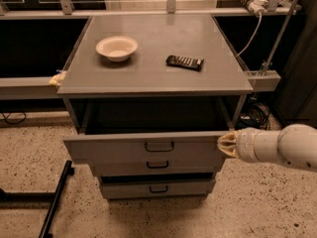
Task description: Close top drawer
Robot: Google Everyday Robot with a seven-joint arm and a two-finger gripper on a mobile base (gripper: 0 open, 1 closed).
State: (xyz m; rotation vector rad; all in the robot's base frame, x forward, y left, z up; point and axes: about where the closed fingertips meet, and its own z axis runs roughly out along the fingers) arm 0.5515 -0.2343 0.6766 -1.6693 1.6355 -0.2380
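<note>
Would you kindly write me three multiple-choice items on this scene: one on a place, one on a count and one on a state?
1. Where along the wide, flat grey front of the top drawer is the tan-tipped gripper of the white arm?
A) its left end
B) its right end
C) its middle

2. How many thin black loop handles show on the grey drawer fronts?
A) one
B) two
C) three

3. The top drawer is:
A) pulled out
B) fully shut
C) taken off

Answers: 1 B, the gripper's tip is at the panel's right edge. 2 C, each of three stacked fronts bears one. 3 A, its dark inside shows behind the front.
</note>
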